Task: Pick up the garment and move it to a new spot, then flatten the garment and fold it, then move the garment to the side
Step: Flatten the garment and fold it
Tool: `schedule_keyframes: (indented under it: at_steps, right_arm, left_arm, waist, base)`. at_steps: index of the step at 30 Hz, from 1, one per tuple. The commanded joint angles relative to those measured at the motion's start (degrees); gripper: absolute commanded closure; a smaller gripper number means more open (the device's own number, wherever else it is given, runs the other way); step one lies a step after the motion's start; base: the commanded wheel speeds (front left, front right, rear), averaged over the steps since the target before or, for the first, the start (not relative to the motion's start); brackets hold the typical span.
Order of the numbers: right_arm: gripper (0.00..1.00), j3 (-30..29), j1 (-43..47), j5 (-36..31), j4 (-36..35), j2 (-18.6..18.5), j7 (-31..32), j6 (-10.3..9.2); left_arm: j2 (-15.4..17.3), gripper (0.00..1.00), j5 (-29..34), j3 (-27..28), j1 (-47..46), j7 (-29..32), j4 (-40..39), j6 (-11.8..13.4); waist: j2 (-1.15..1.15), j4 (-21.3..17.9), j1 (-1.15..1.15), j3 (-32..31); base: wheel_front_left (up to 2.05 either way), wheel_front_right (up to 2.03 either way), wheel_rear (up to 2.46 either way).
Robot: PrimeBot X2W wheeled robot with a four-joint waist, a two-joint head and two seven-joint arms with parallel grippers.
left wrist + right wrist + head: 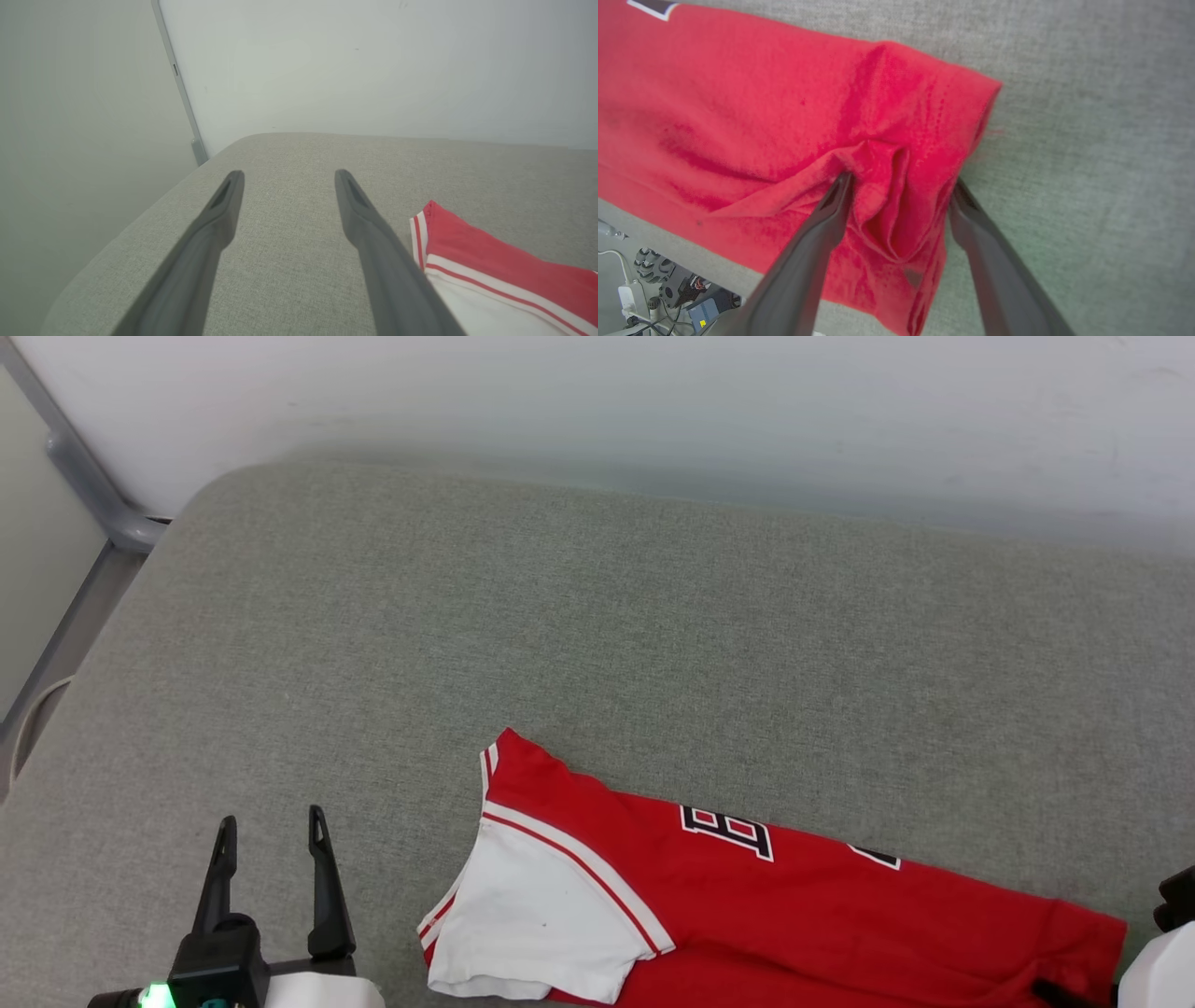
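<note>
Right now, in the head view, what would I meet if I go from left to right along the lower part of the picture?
The left pincer, open → the T-shirt's white sleeve → the T-shirt's red body → the pale right forearm at the edge.

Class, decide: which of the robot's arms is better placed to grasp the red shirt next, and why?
Right. The right pincer stands open astride a bunched fold of the shirt. The left pincer hangs open over the bare grey cushion, beside the white sleeve.
</note>
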Motion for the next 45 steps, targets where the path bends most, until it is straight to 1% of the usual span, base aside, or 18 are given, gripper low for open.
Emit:
schedule_keyframes:
  at_steps: [1, 2, 3, 4, 5, 9, 15, 22, 29, 33, 36, 41, 45]
  right_arm:
    - [0.0, 1.92, 0.46, 0.45, 1.3, 1.52, 0.24, -0.03]
    - [0.0, 2.46, 0.48, 0.63, 1.54, 1.48, 0.09, -0.02]
    - [0.55, 2.86, 0.47, 0.84, 1.78, 1.38, -0.31, -0.02]
    - [0.72, 3.15, 0.28, 0.93, 1.9, 1.24, -0.83, -0.02]
    - [1.0, 3.38, 0.07, 0.99, 2.0, 1.04, -1.36, -0.02]
    - [1.0, 3.75, -0.49, 1.71, 2.4, -0.82, -3.05, -0.06]
    - [1.0, 2.61, -1.28, 3.56, 2.75, -3.71, -5.08, -0.09]
    - [1.0, -0.45, -1.76, 4.48, 3.64, -6.75, -6.32, -0.08]
    - [1.0, -5.05, -1.77, 1.82, 6.71, -9.48, -6.31, -0.08]
    - [1.0, -7.99, -1.53, 0.41, 7.79, -9.08, -6.14, -0.07]
    - [1.0, -9.56, -0.64, 0.86, 6.36, -8.22, -5.96, -0.07]
    - [1.0, -11.11, 1.36, 2.53, -0.34, -6.3, -4.97, -0.05]
    - [1.0, -10.56, 3.38, 4.42, -7.56, -4.18, -2.93, -0.05]
  left_arm:
    - [-0.29, 0.0, 0.5, 0.34, 0.69, -0.12, 0.35, -0.52]
    - [-0.83, 0.0, 1.21, 0.81, 0.82, -0.11, 0.66, -1.23]
    - [-1.21, 0.0, 2.01, 1.13, 0.71, -0.12, 0.85, -1.88]
    - [-1.56, 0.0, 2.81, 1.43, 0.71, -0.12, 1.19, -2.52]
    - [-2.03, 0.0, 3.4, 1.71, 0.79, -0.12, 1.47, -3.01]
    - [-3.26, 0.0, 5.63, 2.78, 1.13, -0.11, 2.21, -4.69]
    - [-4.48, 0.0, 7.93, 3.87, 1.26, -0.12, 3.0, -6.05]
    - [-4.77, 0.0, 9.76, 4.18, 1.71, -0.12, 2.74, -6.78]
    - [-5.02, 0.0, 10.32, 3.6, 1.49, -0.12, 2.72, -7.28]
    - [-4.92, 0.0, 10.67, 3.26, 1.62, -0.11, 3.02, -7.59]
    - [-4.77, 0.0, 10.6, 3.12, 2.02, -0.11, 3.24, -7.72]
    - [-4.39, 0.0, 10.56, 2.97, 2.12, -0.11, 3.82, -7.99]
    - [-4.32, 0.0, 10.4, 2.94, 1.94, -0.11, 4.16, -8.19]
  waist:
    - [0.0, 0.11, 0.0, -0.01]
    - [0.0, 0.16, 0.0, -0.03]
    - [0.0, 0.18, 0.0, -0.04]
    - [0.0, 0.15, 0.0, -0.08]
    - [0.0, 0.12, 0.0, -0.14]
    - [0.0, -0.24, 0.0, -0.53]
    - [0.0, -1.03, 0.0, -1.13]
    - [0.0, -1.54, 0.0, -1.44]
    - [0.0, -1.67, 0.0, -1.53]
    - [0.0, -1.75, 0.0, -1.79]
    - [0.0, -1.93, 0.0, -2.12]
    - [0.0, -2.37, 0.0, -2.59]
    - [0.0, -2.61, 0.0, -3.11]
  base:
    - [0.0, 0.0, 0.0]
    - [0.0, 0.0, 0.0]
    - [0.0, 0.0, 0.0]
    - [0.0, 0.0, 0.0]
    - [0.0, 0.0, 0.0]
    - [0.0, 0.0, 0.0]
    - [0.0, 0.0, 0.0]
    - [0.0, 0.0, 0.0]
    - [0.0, 0.0, 0.0]
    - [0.0, 0.0, 0.0]
    - [0.0, 0.0, 0.0]
    - [0.0, 0.0, 0.0]
    - [0.0, 0.0, 0.0]
